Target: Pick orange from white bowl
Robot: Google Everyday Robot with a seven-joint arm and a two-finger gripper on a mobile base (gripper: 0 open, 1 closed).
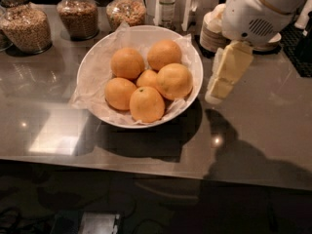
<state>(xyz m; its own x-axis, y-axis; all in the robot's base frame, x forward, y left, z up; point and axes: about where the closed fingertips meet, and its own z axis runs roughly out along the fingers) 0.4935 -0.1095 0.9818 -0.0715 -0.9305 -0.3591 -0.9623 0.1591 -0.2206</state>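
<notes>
Six oranges heaped in a wide white bowl (pixel 92 65) lined with crinkled paper, on a dark glossy counter (pixel 263 126). Largest and palest of the six, the orange (pixel 174 81), on the right side of the heap, touching a smaller one at the centre and the stem-dotted one (pixel 146 104) in front, close to the right rim.

Cream-coloured pincer (pixel 217 89) hanging over the counter just beside the bowl's right rim, outside the bowl, tip angled down and to the left. Nothing seen in its hold; fully open.

Judged to be the approach, grasp not yet begun. To do it well: rise over the rim rather than push across it, descend from above onto the orange's crown, straddle its widest part, stay clear of the neighbours and the loose paper. Close firmly yet gently, since round dimpled skin probably rolls or slips. Lift straight up, minding the stacked small bowls (pixel 212 28) behind.
</notes>
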